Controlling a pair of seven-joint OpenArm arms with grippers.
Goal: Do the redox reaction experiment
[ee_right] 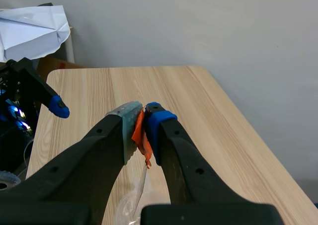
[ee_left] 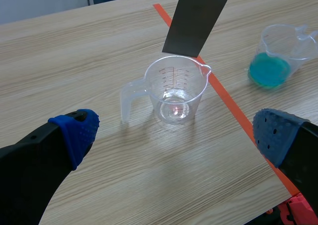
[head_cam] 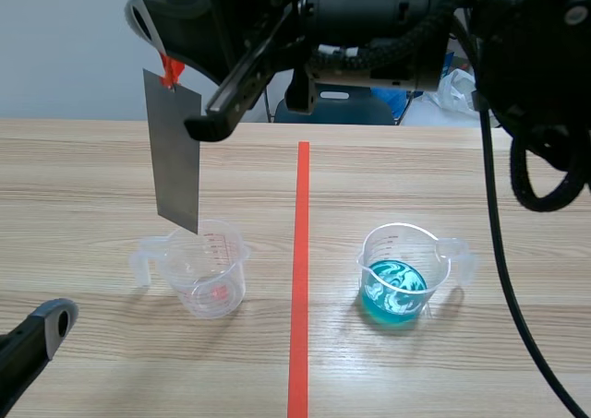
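With my right arm raised across the bench, the right tool point(ee_right: 141, 121) is clamped on a grey metal strip point(head_cam: 175, 155) hanging upright over the clear plastic measuring cup point(head_cam: 211, 268) toward the bench's near edge. My left tool point(ee_left: 176, 133) sits low, fingers apart.

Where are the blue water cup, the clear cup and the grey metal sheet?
blue water cup point(head_cam: 406, 250): scene view, its clear back wall.
clear cup point(ee_left: 175, 93): left wrist view, its front wall.
grey metal sheet point(head_cam: 175, 155): scene view, its middle.
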